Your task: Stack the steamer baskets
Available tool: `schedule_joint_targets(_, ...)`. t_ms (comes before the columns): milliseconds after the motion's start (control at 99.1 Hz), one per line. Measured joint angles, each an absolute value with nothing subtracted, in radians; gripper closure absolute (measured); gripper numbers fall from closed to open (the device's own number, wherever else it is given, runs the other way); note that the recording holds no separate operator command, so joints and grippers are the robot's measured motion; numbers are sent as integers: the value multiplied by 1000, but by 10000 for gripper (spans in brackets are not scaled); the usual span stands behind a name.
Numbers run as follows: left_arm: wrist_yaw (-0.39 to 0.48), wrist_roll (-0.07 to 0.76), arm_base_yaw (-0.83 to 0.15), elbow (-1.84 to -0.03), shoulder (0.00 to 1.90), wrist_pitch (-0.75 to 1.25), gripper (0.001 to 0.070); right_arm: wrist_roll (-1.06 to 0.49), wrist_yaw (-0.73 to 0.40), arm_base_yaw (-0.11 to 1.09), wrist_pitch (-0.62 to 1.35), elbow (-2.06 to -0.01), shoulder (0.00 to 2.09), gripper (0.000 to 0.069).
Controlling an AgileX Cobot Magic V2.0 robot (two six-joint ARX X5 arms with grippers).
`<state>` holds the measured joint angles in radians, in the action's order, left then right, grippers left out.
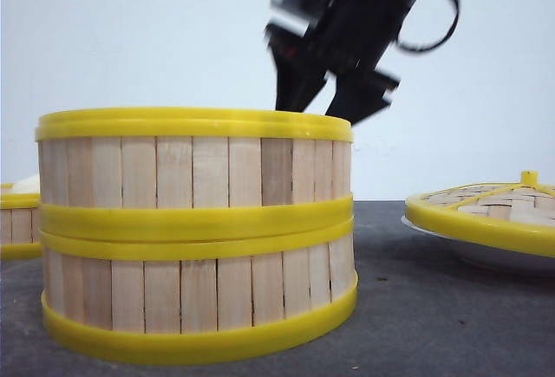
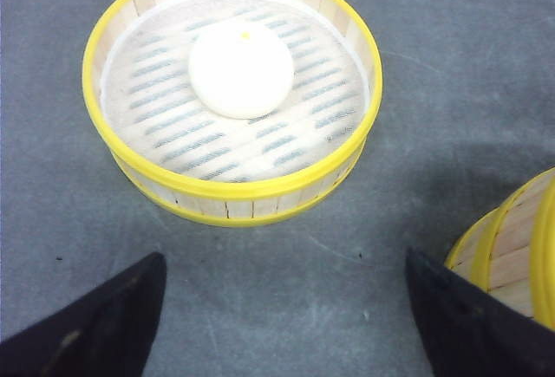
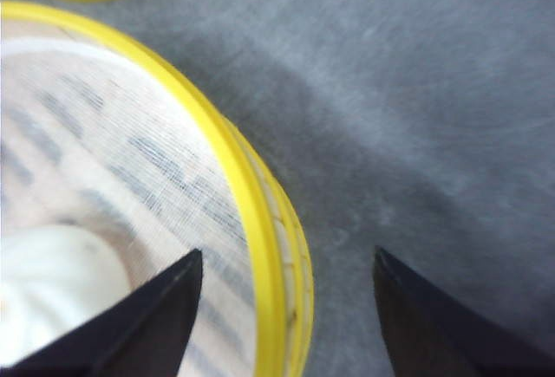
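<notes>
Closest in the front view, a stack of two steamer baskets (image 1: pixel 196 234) is seen standing on the dark grey table (image 1: pixel 434 308), the upper one seated squarely on the lower one so that their yellow bands meet at mid-height. The same stack is caught at the edge of the left wrist view (image 2: pixel 520 251), and its top rim fills much of the right wrist view (image 3: pixel 260 247), where a white gauze liner and a pale bun (image 3: pixel 48 286) are seen inside the upper basket.

Left of the stack, a third steamer basket (image 1: pixel 17 221) is seen standing alone on the table, cut off by the frame edge. In the left wrist view it is shown whole (image 2: pixel 232 91), lined with white gauze and holding one round white bun (image 2: pixel 241 67) with a small yellow dot on top.

Right of the stack, a woven lid (image 1: pixel 490 204) with a yellow rim and knob is seen resting on a white plate (image 1: pixel 486 256).

Behind and above the stack, the right gripper (image 1: pixel 334 91) is seen blurred, just over the rear rim. Its fingers (image 3: pixel 147 316) are spread wide and nothing is held; one is seen over the basket's interior, the other outside the rim.

The left gripper (image 2: pixel 286 308) is held over bare table between the third basket and the stack, its fingers (image 2: pixel 95 325) wide apart and empty.
</notes>
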<state>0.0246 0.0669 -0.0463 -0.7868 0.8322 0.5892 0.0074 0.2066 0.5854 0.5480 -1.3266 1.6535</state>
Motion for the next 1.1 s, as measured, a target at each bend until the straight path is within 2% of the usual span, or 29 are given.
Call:
schedule_joint_targets(212, 25, 67, 35, -850, 928, 568, 172, 5, 207, 576, 595, -1327, 1489, 308)
schedule_joint_targets(444, 25, 67, 150, -1007, 1166, 560, 172, -16, 202, 576, 666, -1327, 1313, 308)
schedule_joint_targets(585, 25, 67, 198, -1095, 1309, 557, 172, -25, 147, 576, 718, -1329, 1251, 308)
schedule_joint_targets(888, 24, 59, 249, -1226, 1574, 544, 172, -30, 55, 575, 820, -1329, 1240, 308)
schedule_joint_targets(1100, 24, 52, 249, -1228, 1700, 509, 172, -30, 52, 575, 822, -1329, 1240, 308)
